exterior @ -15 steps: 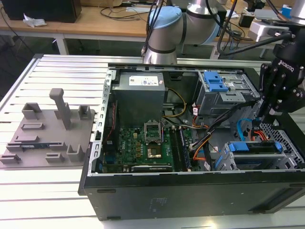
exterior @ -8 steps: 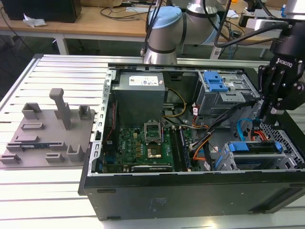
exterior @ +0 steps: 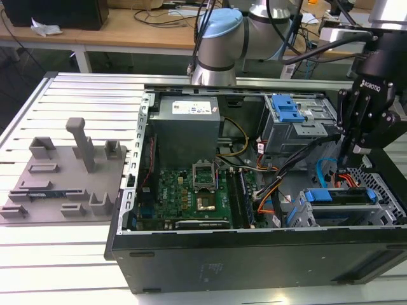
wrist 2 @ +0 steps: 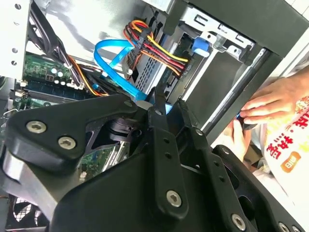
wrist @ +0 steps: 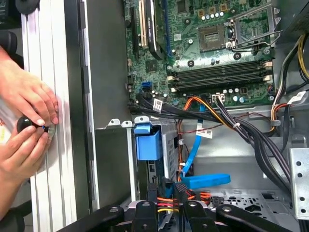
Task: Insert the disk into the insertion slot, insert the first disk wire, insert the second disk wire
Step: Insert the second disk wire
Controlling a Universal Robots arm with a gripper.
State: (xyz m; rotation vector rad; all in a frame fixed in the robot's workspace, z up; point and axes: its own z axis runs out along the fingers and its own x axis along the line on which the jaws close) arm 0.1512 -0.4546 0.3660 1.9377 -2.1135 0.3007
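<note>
The disk [exterior: 337,195], in its bright blue carrier [wrist: 147,142], sits inside the insertion slot [exterior: 383,190], a grey perforated cage at the case's front corner on the exterior view's right. My gripper [exterior: 351,152] hangs just behind that cage. Its fingers [wrist 2: 158,104] stand close together around the end of the second disk wire, and the orange-red-black first disk wire [wrist 2: 154,48] lies clear of them. The second disk wire [exterior: 320,168], a light-blue flat cable [wrist 2: 113,60], loops into the fingers.
A person's hands [wrist: 29,111] hold a small dark object at the case's outer edge, close to the gripper [wrist 2: 270,101]. The motherboard [exterior: 191,190], the power supply [exterior: 184,121] and a taller cage with a blue latch [exterior: 289,114] crowd the case. A grey fixture plate [exterior: 63,171] lies outside it.
</note>
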